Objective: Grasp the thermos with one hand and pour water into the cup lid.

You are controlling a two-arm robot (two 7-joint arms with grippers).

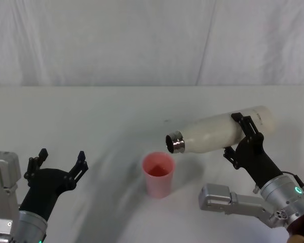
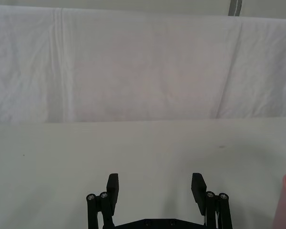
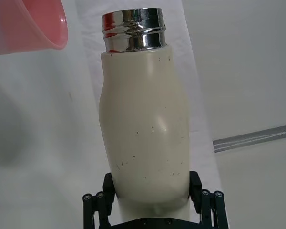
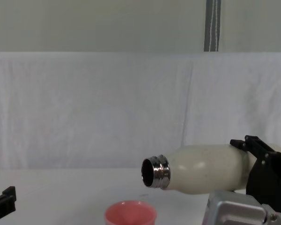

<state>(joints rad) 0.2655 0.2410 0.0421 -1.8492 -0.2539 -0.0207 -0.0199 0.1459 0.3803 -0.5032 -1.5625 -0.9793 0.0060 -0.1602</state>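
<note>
Cream thermos (image 1: 220,132), clamped by the right gripper (image 1: 244,135), tilts mouth-down over the cup (image 1: 158,173) lid; left gripper (image 1: 60,162) gapes wide near the table's (image 1: 91,111) front-left corner.

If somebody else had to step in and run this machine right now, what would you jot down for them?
Right gripper: shut on the thermos, holding it lifted and tipped nearly level, with its open steel neck above and just right of the cup lid.
Left gripper: open, empty, idle at the table's near left.
Cup lid stands upright on the table.
Done: thermos grasped, raised, tilted.
Left: no stream of water is visible; whether any is in the cup lid cannot be told. Probably tip a little further over the cup lid, then set the thermos upright.
</note>
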